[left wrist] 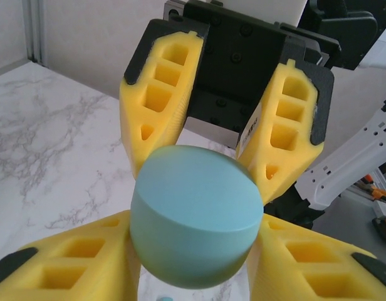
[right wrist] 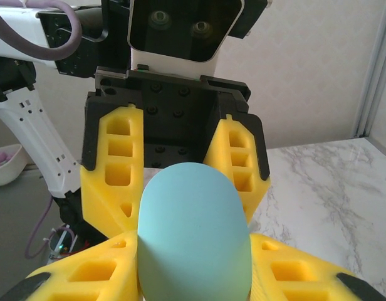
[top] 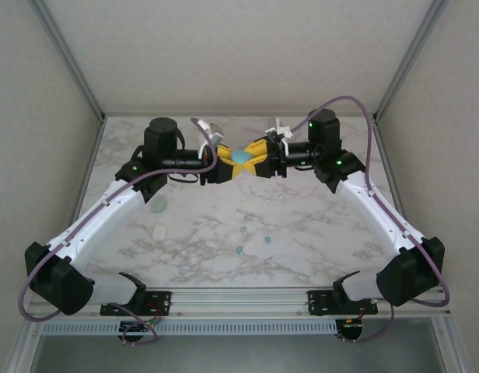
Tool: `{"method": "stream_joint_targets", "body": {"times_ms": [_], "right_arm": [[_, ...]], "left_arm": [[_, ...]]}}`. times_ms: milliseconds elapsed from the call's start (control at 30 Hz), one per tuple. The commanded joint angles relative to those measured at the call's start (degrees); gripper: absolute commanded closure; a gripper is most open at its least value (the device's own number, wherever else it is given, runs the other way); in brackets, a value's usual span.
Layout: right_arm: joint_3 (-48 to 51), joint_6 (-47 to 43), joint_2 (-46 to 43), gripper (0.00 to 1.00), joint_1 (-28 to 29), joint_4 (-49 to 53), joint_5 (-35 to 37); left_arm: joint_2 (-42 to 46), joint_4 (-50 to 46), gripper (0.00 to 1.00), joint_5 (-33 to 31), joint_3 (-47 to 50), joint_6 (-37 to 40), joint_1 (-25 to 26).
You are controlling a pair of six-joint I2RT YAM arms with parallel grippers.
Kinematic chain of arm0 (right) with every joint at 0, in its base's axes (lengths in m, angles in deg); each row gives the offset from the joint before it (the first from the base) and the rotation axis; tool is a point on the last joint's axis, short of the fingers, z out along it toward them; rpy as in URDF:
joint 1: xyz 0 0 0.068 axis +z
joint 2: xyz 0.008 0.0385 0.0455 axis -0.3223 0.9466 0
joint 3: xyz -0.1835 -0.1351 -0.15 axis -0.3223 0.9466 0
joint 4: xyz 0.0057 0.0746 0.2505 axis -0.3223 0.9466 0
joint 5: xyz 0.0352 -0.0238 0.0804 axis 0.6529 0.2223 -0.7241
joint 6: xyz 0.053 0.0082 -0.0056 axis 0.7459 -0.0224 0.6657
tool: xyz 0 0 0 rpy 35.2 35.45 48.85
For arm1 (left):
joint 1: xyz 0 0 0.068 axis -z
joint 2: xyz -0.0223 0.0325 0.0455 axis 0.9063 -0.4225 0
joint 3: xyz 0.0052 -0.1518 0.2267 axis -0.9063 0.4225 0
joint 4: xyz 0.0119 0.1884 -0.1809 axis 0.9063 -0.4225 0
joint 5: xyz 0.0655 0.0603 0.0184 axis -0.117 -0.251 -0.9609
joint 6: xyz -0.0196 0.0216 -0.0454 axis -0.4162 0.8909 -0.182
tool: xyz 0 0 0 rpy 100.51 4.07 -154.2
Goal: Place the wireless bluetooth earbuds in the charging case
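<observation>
case (top: pixel 241 156) held in mid-air between the two arms, well above the table (top: pixel 317 233). right gripper (top: pixel 260 162) is clamped on it from one side and left gripper (top: pixel 222 165) from the opposite side, yellow fingers meeting nose to nose around it. such a two-sided grip is judged to serve a handover: left gripper closes on the case, then right gripper lets go. buds (top: pixel 239 251) are seen lying on the table below, near its middle, well apart from the case; none is seated yet.
</observation>
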Motion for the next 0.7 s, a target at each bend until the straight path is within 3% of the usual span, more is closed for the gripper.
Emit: {"method": "stream_joint_targets", "body": {"times_ms": [0,333,667], "right_arm": [[0.2,0.1,0.6,0.65,0.8,-1.4,-1.6],[-2.1,-3.6,1.4,0.61,0.7,4.2,-2.5],[1.0,0.8,-3.7,0.46,-0.7,2.3,8.2]], "left_arm": [[-0.8,-3.4,0.60,1.7,-2.3,2.9,0.7],[-1.0,-5.6,0.73,0.8,-3.3,5.2,0.6],[2.1,-1.7,0.75,-2.8,-0.4,5.6,0.5]]}}
